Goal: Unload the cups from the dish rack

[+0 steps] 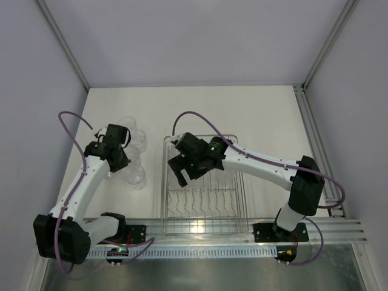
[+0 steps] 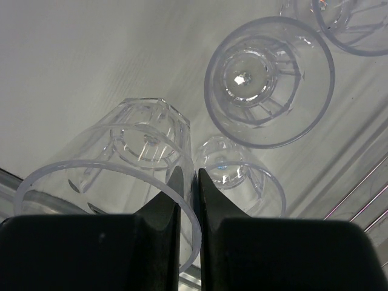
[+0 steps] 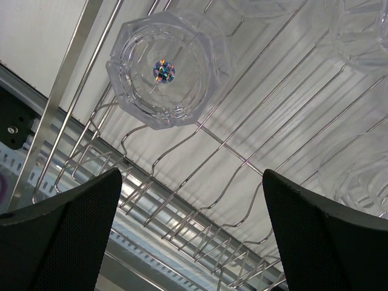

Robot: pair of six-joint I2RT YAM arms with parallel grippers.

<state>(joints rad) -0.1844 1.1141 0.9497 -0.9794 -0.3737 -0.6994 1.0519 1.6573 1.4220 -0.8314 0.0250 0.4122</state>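
Left gripper [image 2: 191, 176]: clenched on the rim wall of one cup [image 2: 121, 145], one finger inside the mouth and one outside. You see that cup mouth-first from the left wrist, with its base turned away toward the tabletop [image 2: 91, 60]. Its axis runs roughly along the gripper's reach. Whether it stands on the surface or hangs just off it, you cannot tell.

Three more cups sit near it on the tabletop. One is an upright cup [image 2: 270, 79], mouth toward you and base down. A second cup [image 2: 239, 176] lies just beyond the fingertips. A third cup [image 2: 351, 24] is cut by the frame's top right corner. From overhead, this cluster lies left of the dish rack [image 1: 203, 227].

The rack's long axis runs from the near edge toward the far side, and its row of curved prongs [image 1: 203, 203] crosses the near half.

Right gripper [image 3: 191, 176]: released, jaws wide apart, hovering over the rack's wires. An inverted cup [image 3: 167, 70] stands on the bars ahead of it, faceted base up toward your camera and mouth down. Two others in the rack are only partly in view at the right edge.
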